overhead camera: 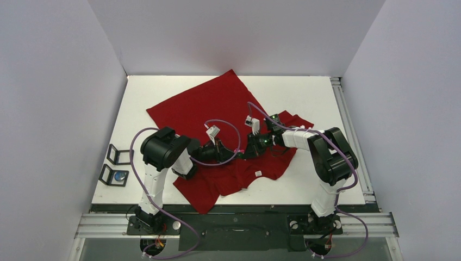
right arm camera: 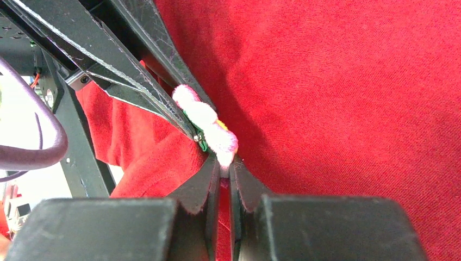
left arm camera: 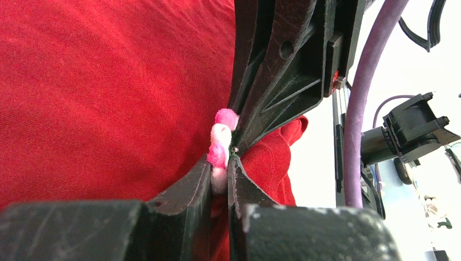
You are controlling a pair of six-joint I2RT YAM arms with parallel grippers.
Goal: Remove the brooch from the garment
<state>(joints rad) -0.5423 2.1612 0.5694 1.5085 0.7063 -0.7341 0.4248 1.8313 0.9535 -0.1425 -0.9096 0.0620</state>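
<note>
The dark-red T-shirt [overhead camera: 217, 103] lies spread and creased on the white table [overhead camera: 315, 98], its small white tag [overhead camera: 259, 173] near the front. The pink flower brooch [left arm camera: 220, 144] sits on a raised fold of the cloth where both grippers meet. My left gripper [left arm camera: 220, 166] is shut on a pale petal of the brooch. My right gripper [right arm camera: 224, 166] is shut on the opposite edge of the brooch [right arm camera: 209, 122], whose green back and metal pin end show. In the top view the two grippers [overhead camera: 235, 154] [overhead camera: 245, 150] touch tip to tip over the shirt's middle.
Two small black stands [overhead camera: 118, 155] [overhead camera: 114, 175] sit at the table's left edge. White walls close in the back and both sides. Purple cables [overhead camera: 228, 130] loop over the shirt. A metal rail [overhead camera: 348, 125] runs along the right edge.
</note>
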